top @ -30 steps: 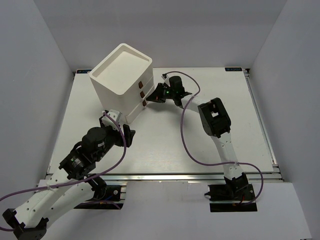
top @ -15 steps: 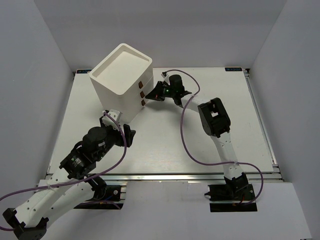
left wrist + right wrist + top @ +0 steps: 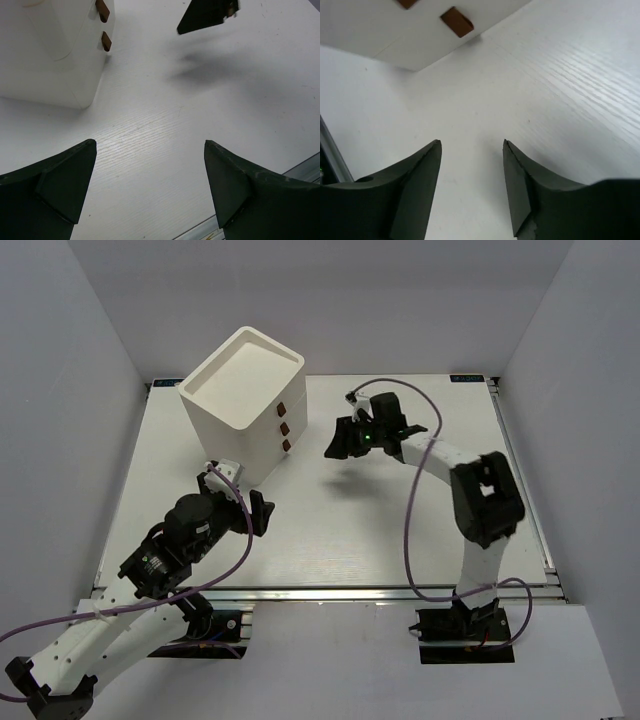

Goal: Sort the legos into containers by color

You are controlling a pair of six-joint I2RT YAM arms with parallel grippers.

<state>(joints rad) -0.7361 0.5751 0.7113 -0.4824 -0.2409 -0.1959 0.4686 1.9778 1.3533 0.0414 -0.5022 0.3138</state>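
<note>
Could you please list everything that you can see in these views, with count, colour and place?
Cabinet: one, white, far left of the table.
Handles: three, red-brown, stacked on the cabinet's front.
Table: one, white, under everything.
Legos: none in view.
Cables: two, purple, along the arms.
Arms: two, white and black, bases at the near edge.
Left hand: one, dark, open, by the cabinet's near corner.
Right hand: one, dark, open, right of the handles, apart from them.
</note>
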